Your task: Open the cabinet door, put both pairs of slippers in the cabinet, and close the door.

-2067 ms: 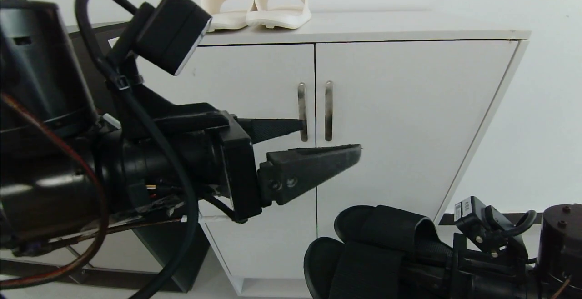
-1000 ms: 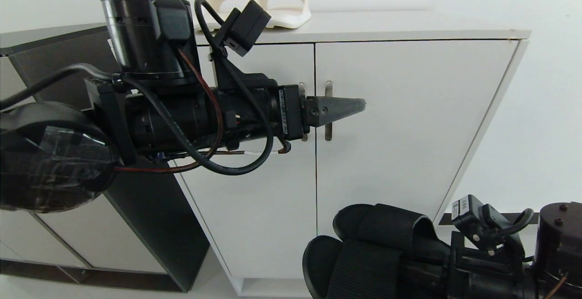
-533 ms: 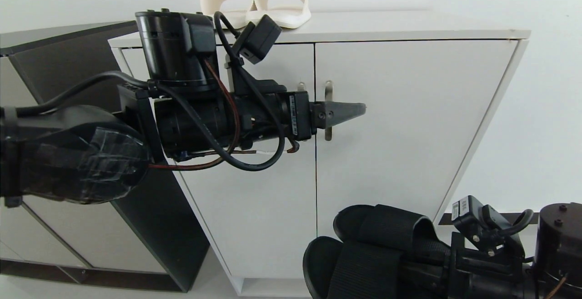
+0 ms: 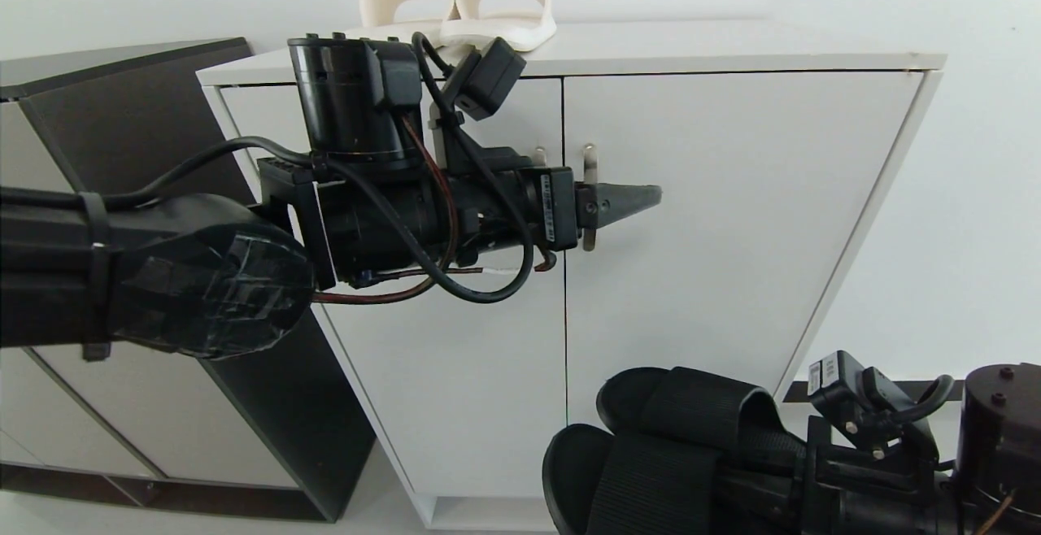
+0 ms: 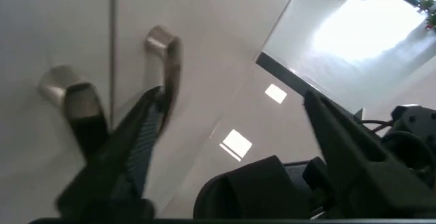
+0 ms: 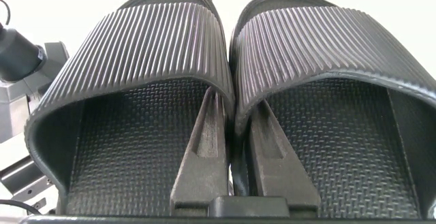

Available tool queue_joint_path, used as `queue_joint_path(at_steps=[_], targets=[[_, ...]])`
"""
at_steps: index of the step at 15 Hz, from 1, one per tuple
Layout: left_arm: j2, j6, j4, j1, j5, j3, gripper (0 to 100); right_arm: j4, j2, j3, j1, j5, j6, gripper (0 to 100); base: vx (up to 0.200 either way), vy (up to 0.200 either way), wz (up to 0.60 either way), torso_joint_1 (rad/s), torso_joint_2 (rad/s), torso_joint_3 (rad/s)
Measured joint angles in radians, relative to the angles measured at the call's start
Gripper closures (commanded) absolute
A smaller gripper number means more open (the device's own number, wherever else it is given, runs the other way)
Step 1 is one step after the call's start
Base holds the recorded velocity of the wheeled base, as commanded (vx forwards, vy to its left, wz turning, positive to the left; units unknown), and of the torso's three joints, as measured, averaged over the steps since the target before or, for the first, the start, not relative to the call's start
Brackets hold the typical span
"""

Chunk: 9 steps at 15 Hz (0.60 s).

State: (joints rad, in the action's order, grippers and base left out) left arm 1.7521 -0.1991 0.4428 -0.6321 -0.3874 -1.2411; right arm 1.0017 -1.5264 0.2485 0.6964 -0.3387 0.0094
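Door-opening in hand: my left end effector point(image 4: 646, 193), spread, sits at the right door handle point(image 5: 169, 67); right end effector point(image 6: 235, 108) clamps black slippers point(image 6: 150, 54). Next, I judge: clench, pull.

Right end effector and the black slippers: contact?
Touching. Right wrist view: the right end effector has one finger inside each of the black slippers, pinching their adjoining side walls.

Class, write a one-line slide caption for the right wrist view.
Right gripper clamps the adjoining inner walls of two black slippers held side by side.
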Motion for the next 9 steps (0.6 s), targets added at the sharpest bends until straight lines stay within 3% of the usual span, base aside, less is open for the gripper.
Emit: queue_joint_path(at_steps=[5,9], targets=[[-0.037,0.0,-0.009,-0.011,-0.009,0.055,100,-0.002,0.015,-0.019,0.007,-0.015,0.0,100,0.0,0.0,0.0,0.0,0.0,0.0],[-0.128,-0.001,-0.001,-0.024,-0.045,0.16,100,-0.002,0.055,-0.044,0.017,-0.104,0.0,100,0.0,0.0,0.0,0.0,0.0,0.0]])
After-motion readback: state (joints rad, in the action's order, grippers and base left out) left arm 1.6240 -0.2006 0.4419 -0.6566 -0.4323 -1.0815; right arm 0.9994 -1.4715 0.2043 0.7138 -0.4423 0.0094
